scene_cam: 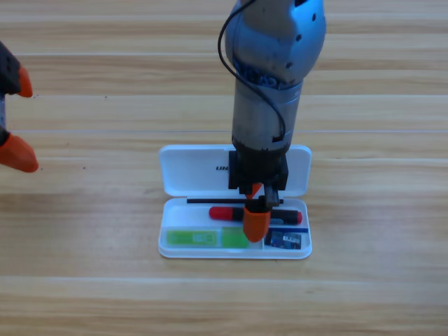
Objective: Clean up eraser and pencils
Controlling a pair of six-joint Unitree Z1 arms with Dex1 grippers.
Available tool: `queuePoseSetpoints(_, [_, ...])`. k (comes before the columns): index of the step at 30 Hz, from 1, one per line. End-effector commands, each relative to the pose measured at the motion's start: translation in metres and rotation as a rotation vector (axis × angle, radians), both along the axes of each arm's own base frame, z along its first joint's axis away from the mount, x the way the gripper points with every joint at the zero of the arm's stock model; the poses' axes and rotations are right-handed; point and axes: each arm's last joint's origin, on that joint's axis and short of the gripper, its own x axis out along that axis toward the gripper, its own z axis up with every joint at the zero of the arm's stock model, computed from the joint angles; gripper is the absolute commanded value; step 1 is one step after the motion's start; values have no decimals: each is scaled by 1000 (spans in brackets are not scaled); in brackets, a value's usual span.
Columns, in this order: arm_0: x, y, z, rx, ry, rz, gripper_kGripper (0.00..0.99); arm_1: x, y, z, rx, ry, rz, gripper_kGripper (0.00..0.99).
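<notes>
**Right gripper lowering over a filled pencil case**

The right gripper [257, 210] is hanging over the open white plastic case [176, 175] on the wooden worktop [364, 105]; it is open. Inside are lying the red-capped black pen [224, 213], the light green stubby pen [203, 239] and, far right, the small dark eraser [287, 240]. Lifting away carelessly risks snagging the pen beneath. The left gripper [14, 119] is waiting at the left edge, spread apart.
</notes>
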Motion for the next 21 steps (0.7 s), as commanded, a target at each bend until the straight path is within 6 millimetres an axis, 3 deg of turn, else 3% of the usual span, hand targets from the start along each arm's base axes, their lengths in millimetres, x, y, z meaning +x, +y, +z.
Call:
queuePoseSetpoints(1, [0,5,-7,-3,19,23,990,-43,-29,83,112,-6,32,827])
queuePoseSetpoints(5, [0,5,-7,-3,19,23,990,-100,-101,173,302,-8,58,862])
queuePoseSetpoints(8, [0,5,-7,-3,19,23,990,-138,-157,202,458,-28,43,876])
queuePoseSetpoints(11, [1,4,-8,-3,17,24,990,-152,-210,202,646,-60,-72,888])
queuePoseSetpoints(14, [2,4,-7,-9,10,25,989,-160,-238,192,769,-69,-134,891])
queuePoseSetpoints(17, [3,3,-7,-12,5,25,945,-163,-239,182,791,-36,-140,891])
queuePoseSetpoints(21, [4,2,-8,-10,4,24,815,-160,-234,168,799,23,-142,891])
